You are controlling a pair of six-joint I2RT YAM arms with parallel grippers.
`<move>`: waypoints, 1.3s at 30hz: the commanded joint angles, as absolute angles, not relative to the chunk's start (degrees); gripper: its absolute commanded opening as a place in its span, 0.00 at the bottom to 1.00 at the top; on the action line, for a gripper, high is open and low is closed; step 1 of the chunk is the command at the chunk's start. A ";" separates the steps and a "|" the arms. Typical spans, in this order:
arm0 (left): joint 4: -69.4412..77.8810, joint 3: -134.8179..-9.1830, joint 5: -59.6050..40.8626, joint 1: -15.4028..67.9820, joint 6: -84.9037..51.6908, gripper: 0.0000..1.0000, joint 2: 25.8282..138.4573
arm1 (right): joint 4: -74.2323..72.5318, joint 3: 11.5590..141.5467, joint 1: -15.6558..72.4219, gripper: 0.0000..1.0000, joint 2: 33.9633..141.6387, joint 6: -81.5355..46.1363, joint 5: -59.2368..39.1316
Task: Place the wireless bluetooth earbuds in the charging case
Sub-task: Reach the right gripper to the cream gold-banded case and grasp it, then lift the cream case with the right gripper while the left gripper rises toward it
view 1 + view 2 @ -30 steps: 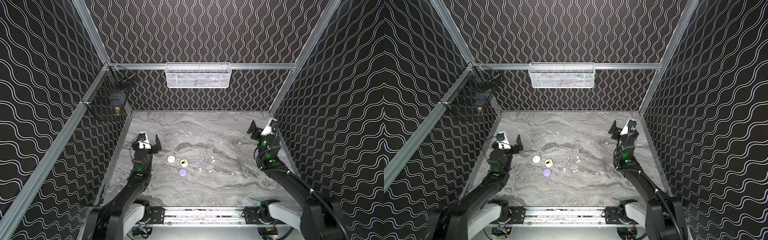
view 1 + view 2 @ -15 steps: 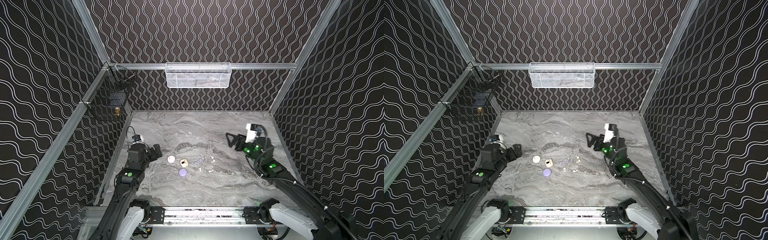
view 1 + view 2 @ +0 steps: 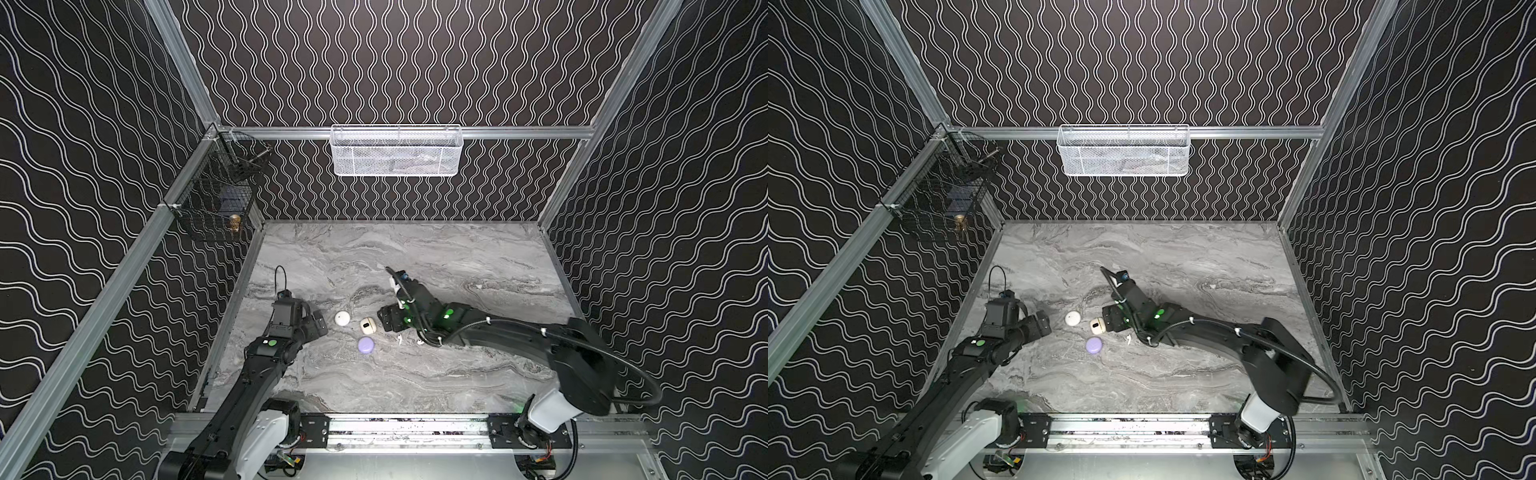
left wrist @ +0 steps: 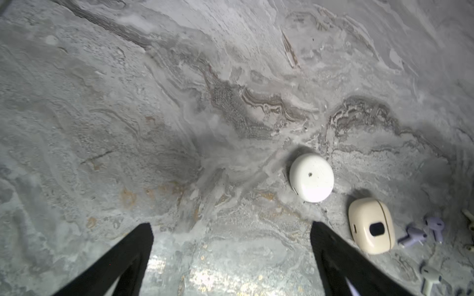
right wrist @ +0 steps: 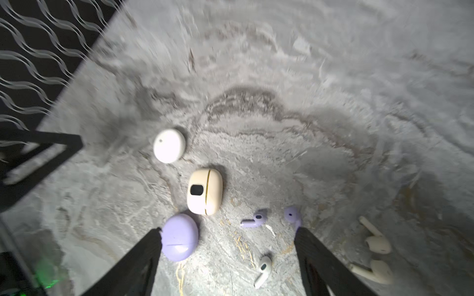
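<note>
Three shut charging cases lie left of the table's middle: a round white one [image 3: 342, 318], a cream one [image 3: 368, 326] and a lavender one [image 3: 365, 345]. The earbuds lie loose beside them: two lavender [image 5: 252, 221] [image 5: 292, 215], two white and two cream ones [image 5: 377, 241]. My right gripper [image 5: 228, 233] hovers open well above the table, with nothing between its fingers. My left gripper [image 4: 230, 228] is open and empty, just left of the white case [image 4: 311, 178].
A white mesh basket [image 3: 397, 151] hangs on the back wall and a black wire basket [image 3: 216, 199] on the left wall. Patterned walls close in the marble table [image 3: 457, 257] on three sides. A metal rail [image 3: 407, 428] runs along the front.
Both arms have come down and inward from the table's sides. The right gripper swung left across the table to the earbuds; the left gripper lowered toward the white case.
</note>
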State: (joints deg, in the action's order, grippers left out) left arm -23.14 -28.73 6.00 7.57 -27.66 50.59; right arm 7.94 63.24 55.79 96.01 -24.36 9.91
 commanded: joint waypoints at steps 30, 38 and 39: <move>-18.67 -26.36 3.56 7.65 -27.77 0.99 48.31 | 29.18 90.93 60.12 0.63 123.95 -19.86 10.24; -18.85 -26.45 3.79 7.65 -27.78 0.99 48.47 | 29.66 91.30 60.47 0.50 125.21 -20.70 10.33; -18.90 -26.37 3.78 7.65 -27.85 0.99 48.34 | 29.41 91.04 60.54 0.49 125.15 -20.81 10.37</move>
State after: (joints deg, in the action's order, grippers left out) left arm -19.03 -26.17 3.16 7.62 -27.03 48.71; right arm 28.10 91.29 60.29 125.01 -19.97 10.02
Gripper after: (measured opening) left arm 0.989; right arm 0.498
